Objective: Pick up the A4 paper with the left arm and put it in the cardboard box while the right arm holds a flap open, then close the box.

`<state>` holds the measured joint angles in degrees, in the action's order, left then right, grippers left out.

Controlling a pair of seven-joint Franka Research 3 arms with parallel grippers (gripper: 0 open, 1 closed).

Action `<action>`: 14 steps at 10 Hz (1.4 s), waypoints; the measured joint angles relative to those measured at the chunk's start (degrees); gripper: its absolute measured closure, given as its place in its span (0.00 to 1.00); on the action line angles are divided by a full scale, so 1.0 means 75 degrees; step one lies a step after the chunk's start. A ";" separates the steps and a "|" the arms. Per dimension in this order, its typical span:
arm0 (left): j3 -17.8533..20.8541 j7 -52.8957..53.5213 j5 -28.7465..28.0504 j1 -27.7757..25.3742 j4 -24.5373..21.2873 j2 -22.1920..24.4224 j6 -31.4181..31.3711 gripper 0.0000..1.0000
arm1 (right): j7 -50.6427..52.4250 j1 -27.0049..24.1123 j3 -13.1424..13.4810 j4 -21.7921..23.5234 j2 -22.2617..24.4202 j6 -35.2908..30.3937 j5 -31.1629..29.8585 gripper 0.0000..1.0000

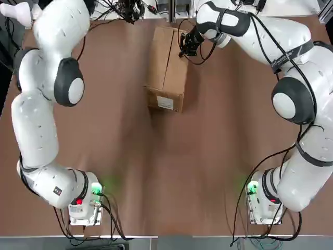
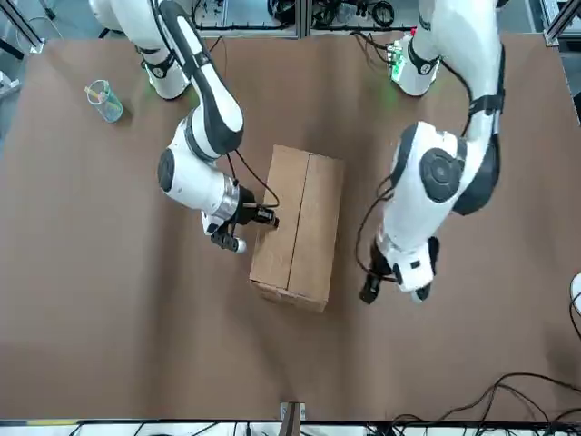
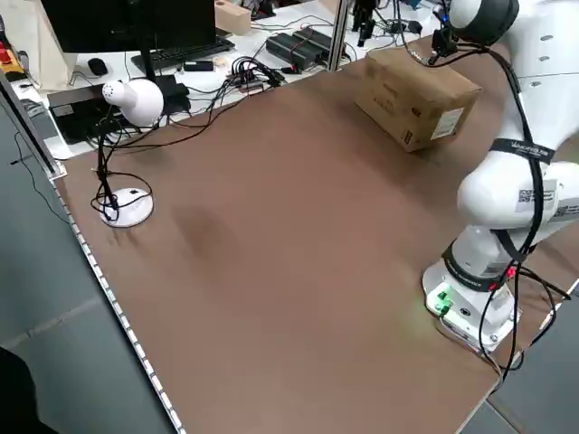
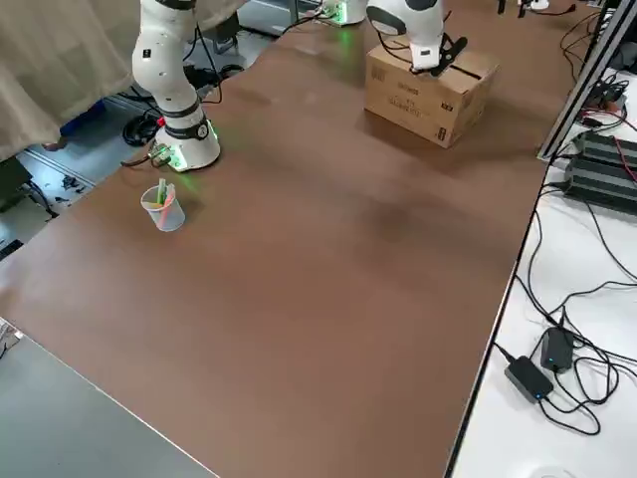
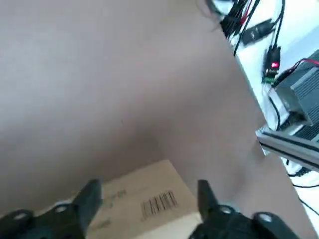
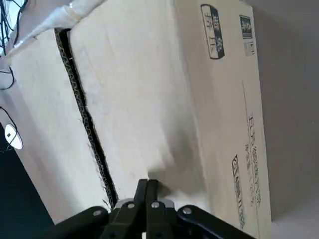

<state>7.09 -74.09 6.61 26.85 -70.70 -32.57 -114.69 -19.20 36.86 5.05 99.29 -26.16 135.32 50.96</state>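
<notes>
The cardboard box (image 1: 166,67) lies at the far middle of the table with its top flaps down and a seam along the top (image 6: 84,124). The A4 paper is out of view. My right gripper (image 1: 188,46) is shut, its tips (image 6: 148,186) together and resting against the box's top near the right edge; it also shows in the front view (image 2: 259,218). My left gripper (image 5: 148,196) is open with nothing between its fingers. It hangs beside the box's left far corner (image 2: 381,282), above the barcode side of the box (image 5: 154,204).
A clear plastic cup (image 2: 104,100) with small items stands near the right arm's base. A white desk lamp (image 3: 136,99) sits on the table near its left edge. Cables and electronics (image 4: 587,159) line the far edge.
</notes>
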 joint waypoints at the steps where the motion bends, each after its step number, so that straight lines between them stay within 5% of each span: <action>1: 0.0005 0.0919 -0.0018 -0.0273 0.0002 0.0180 0.0314 0.00 | 0.0000 0.0014 0.0000 0.0027 0.0010 0.0048 0.0000 0.99; 7: 0.0017 0.5612 -0.0038 -0.1474 0.0011 0.1414 0.2248 0.00 | 0.0006 0.0151 0.0008 0.0216 0.0068 0.0466 0.0000 0.99; 12: 0.0012 0.6040 -0.0039 -0.1709 -0.0063 0.1675 0.2685 0.00 | 0.0012 0.0202 0.0018 0.0280 0.0093 0.0595 -0.0001 0.99; 14: -0.0635 0.6510 -0.0295 -0.2283 -0.0051 0.1764 0.2666 0.00 | -0.0046 0.0203 0.0026 0.0282 0.0104 0.0586 -0.0002 0.97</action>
<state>2.33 -25.27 4.40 9.73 -71.08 -19.34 -94.69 -19.54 38.39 5.25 101.40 -25.38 139.72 50.95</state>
